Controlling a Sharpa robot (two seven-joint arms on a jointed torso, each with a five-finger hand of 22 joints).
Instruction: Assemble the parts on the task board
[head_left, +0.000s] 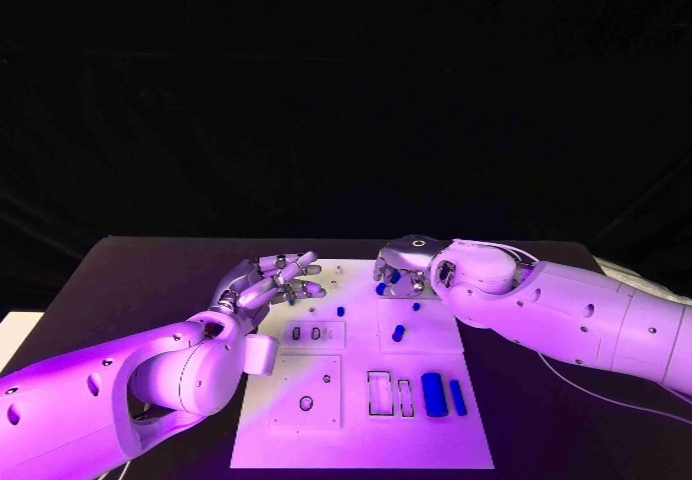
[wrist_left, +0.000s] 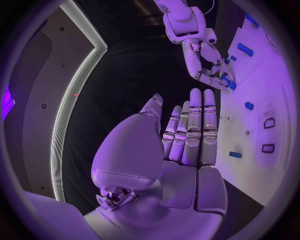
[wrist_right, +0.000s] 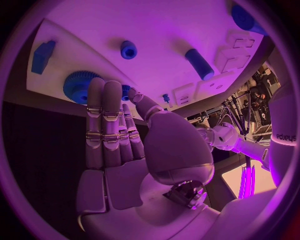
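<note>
The white task board (head_left: 361, 420) lies mid-table. My right hand (head_left: 404, 268) hangs over its far edge, fingers straight, with the fingertips (wrist_right: 100, 87) and thumb touching a blue gear (wrist_right: 75, 87) there; nothing is lifted. My left hand (head_left: 274, 282) hovers over the board's far left corner, fingers (wrist_left: 194, 130) extended and holding nothing. Loose blue parts lie on the board: a small peg (head_left: 340, 311), a short cylinder (head_left: 398, 333), a thick cylinder (head_left: 433, 387) and a thin bar (head_left: 457, 396). In the right wrist view a blue block (wrist_right: 42, 55), a peg (wrist_right: 128, 49) and a cylinder (wrist_right: 200, 64) lie beyond the gear.
Recessed slots (head_left: 379, 392) and an oval hole (head_left: 306, 403) mark the board's near half. The black table (head_left: 144, 270) surrounds the board. A thin white cable (head_left: 606, 395) lies at the right. Both forearms flank the board.
</note>
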